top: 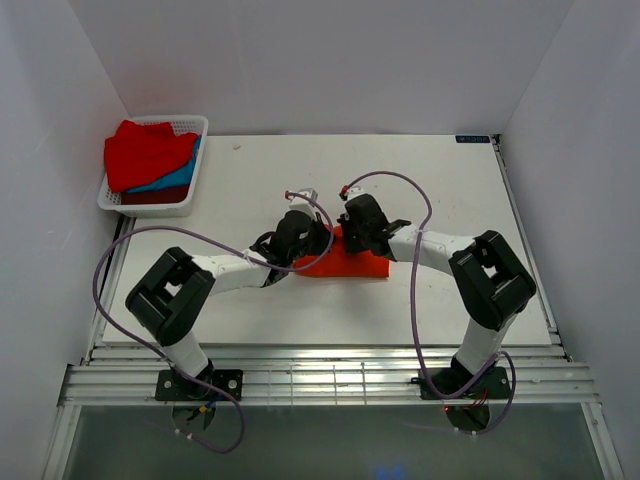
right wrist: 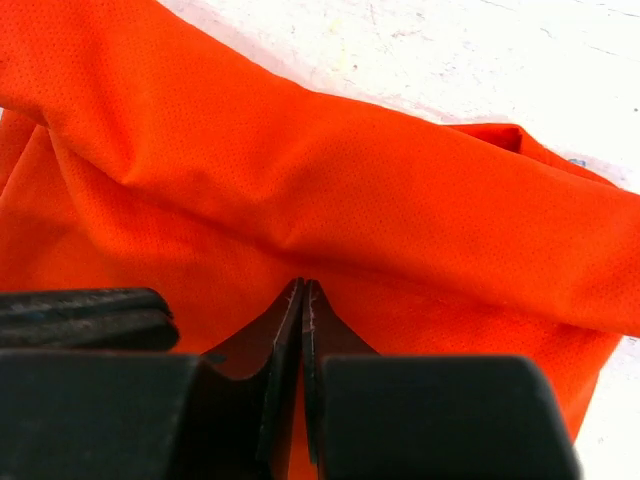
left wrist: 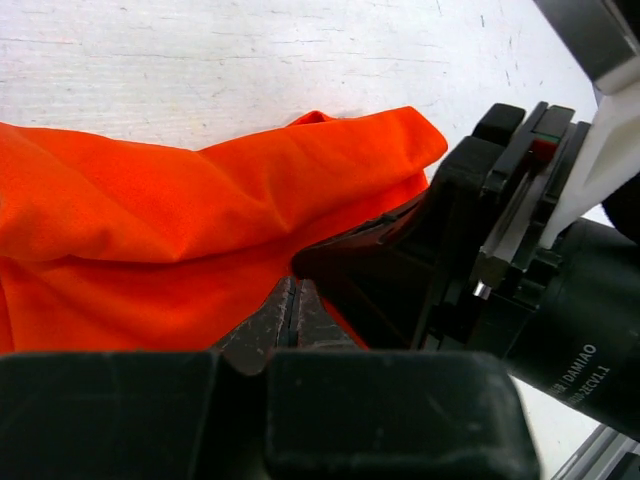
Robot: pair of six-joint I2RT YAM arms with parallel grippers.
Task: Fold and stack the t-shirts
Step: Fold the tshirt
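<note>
A bright orange-red t-shirt point(top: 352, 266) lies bunched into a small folded heap at the middle of the table. Both grippers are at its far side, close together. My left gripper point(top: 322, 243) is shut, and in the left wrist view its tips point(left wrist: 293, 288) pinch the orange cloth point(left wrist: 150, 220). My right gripper point(top: 348, 238) is also shut. Its tips point(right wrist: 303, 287) meet at a crease of the cloth point(right wrist: 350, 180). The right gripper's black body point(left wrist: 480, 260) fills the right of the left wrist view.
A white lattice basket point(top: 150, 207) stands at the table's far left corner. It holds a red t-shirt point(top: 145, 150) on top, a blue one point(top: 178, 179) and a dark maroon one point(top: 150, 196). White walls close in the table on three sides.
</note>
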